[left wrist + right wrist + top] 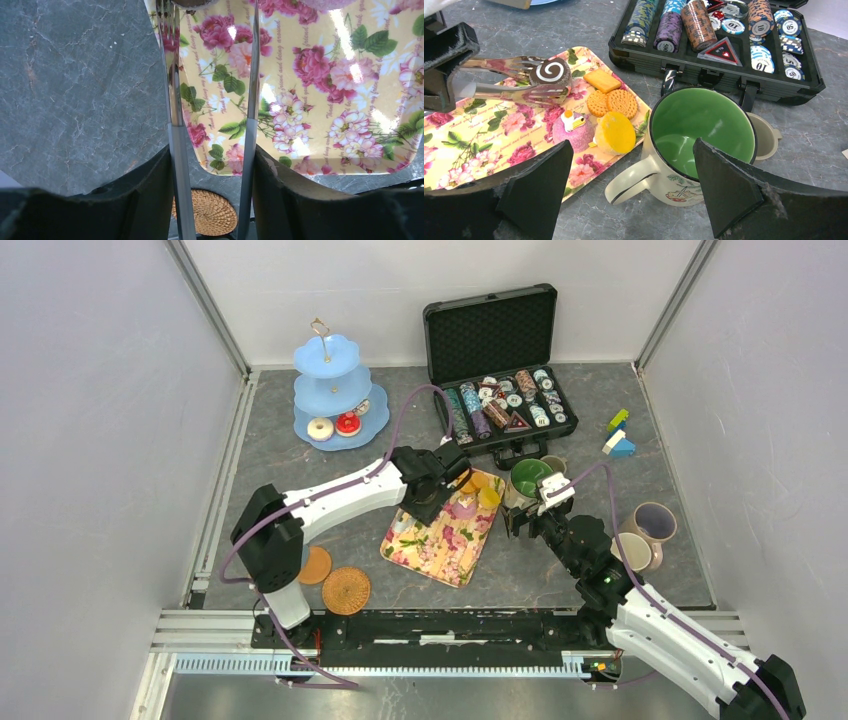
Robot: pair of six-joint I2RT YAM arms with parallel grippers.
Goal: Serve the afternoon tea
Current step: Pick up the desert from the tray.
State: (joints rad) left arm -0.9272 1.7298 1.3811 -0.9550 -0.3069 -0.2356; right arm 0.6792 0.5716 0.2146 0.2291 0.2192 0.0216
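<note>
My left gripper is shut on metal tongs over the floral tray. In the right wrist view the tongs' tips clasp a brown swirl cake over the tray. Round biscuits, a rectangular biscuit, a pink cake and a yellow cake lie on the tray. My right gripper is open, its fingers in front of the green-lined mug, not touching it.
A lilac mug and a cream mug stand at the right. Two round coasters lie front left. A blue tiered stand holds two donuts. An open poker chip case and blocks are at the back.
</note>
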